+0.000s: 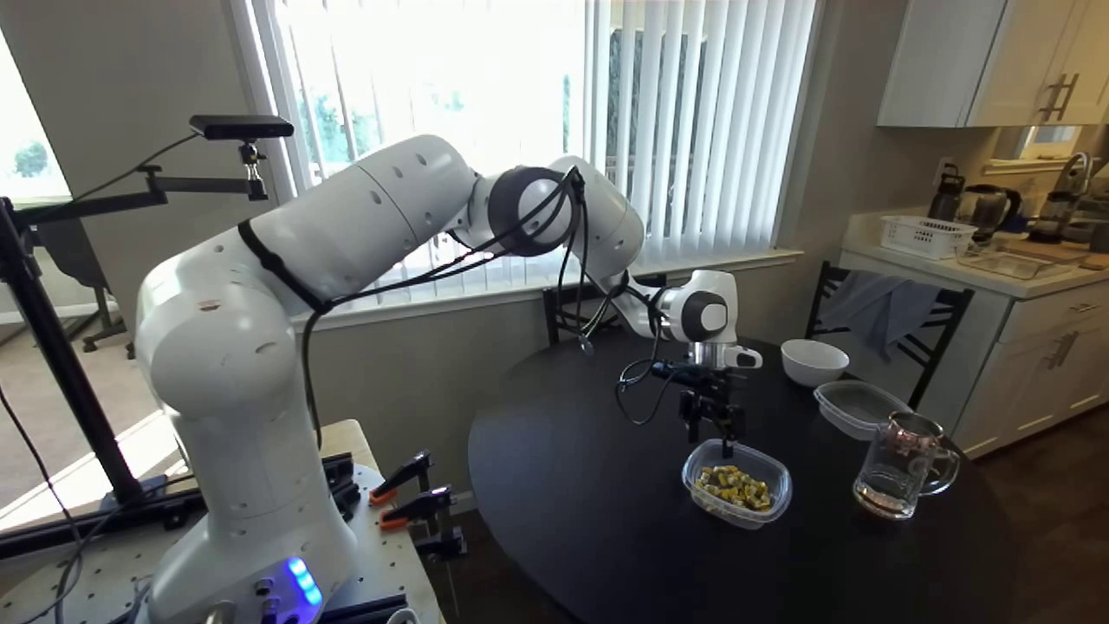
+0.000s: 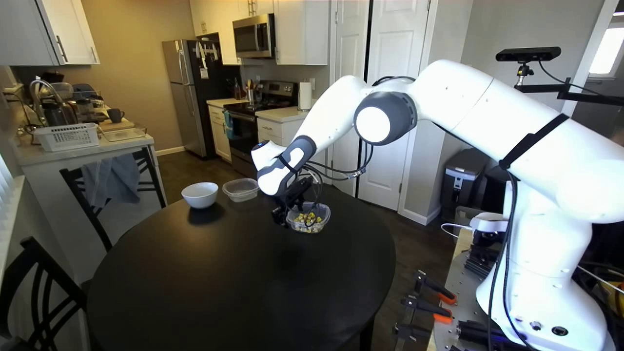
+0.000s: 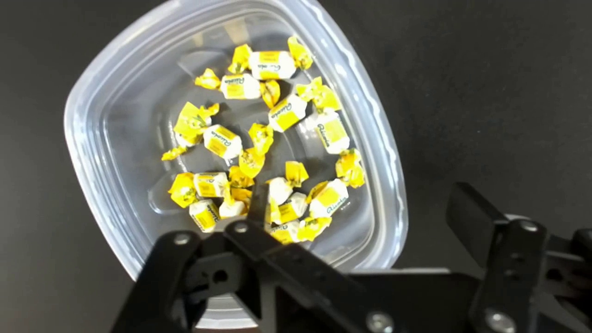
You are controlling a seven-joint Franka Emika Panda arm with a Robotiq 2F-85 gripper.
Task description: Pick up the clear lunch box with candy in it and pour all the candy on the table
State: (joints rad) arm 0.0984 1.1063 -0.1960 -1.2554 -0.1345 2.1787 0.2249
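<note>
Ricola candies [image 3: 261, 138]: yellow and white, dark lettering. Lunch box [image 3: 381, 138]: clear. Tabletop [image 2: 234, 273]: black. Bowl [image 2: 200, 198] near tabletop edge: white. Gripper [image 3: 362, 203]: black.

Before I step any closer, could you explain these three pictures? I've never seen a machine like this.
The big white machine is a robot arm with a black claw at its end. Two pictures were taken from outside the robot, from different places; the close-up was taken from its wrist, looking down. On the dark round table is a clear lunch box with yellow-and-white wrapped candy inside. A second clear container, a white bowl and a glass mug stand there too. The claw is open; in the close-up, it straddles the box's rim. It appears to hold nothing.
</note>
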